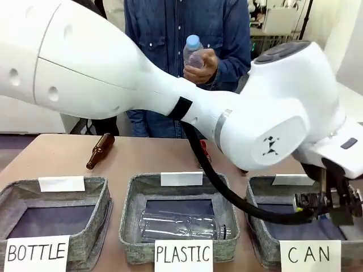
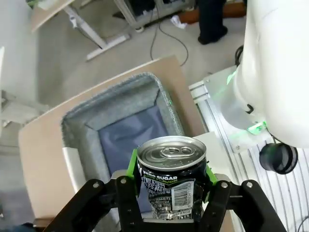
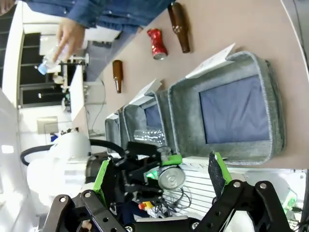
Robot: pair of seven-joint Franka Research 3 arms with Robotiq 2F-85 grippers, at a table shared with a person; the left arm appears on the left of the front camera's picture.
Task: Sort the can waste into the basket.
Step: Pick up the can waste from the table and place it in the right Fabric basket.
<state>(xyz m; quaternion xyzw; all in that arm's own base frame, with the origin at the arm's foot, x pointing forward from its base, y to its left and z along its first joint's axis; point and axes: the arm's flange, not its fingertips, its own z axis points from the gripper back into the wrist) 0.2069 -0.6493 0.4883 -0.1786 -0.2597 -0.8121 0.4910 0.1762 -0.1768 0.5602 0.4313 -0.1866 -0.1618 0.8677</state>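
L gripper (image 2: 170, 173) clamped on black can (image 2: 171, 188), axis sideways, CAN basket (image 2: 111, 96) right below/slightly ahead of it, so L arm nearer; R gripper (image 3: 159, 174) open+empty, red can (image 3: 155, 43) well apart on table (image 3: 231, 29)

Two cans (image 2: 171, 179) (image 3: 156, 43), three baskets (image 1: 91, 243) (image 1: 133, 226) (image 1: 265, 249), two brown bottles (image 3: 177, 26) (image 3: 117, 75), two plastic bottles (image 1: 191, 52) (image 1: 181, 225).

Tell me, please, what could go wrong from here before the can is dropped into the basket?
1. The fingers of the left gripper hold the black can seemingly off the middle of the CAN basket, hiding the rim beneath; released now, it may strike the rim and fall outside.
2. The right arm stands close by, the right gripper open; the arms might collide.
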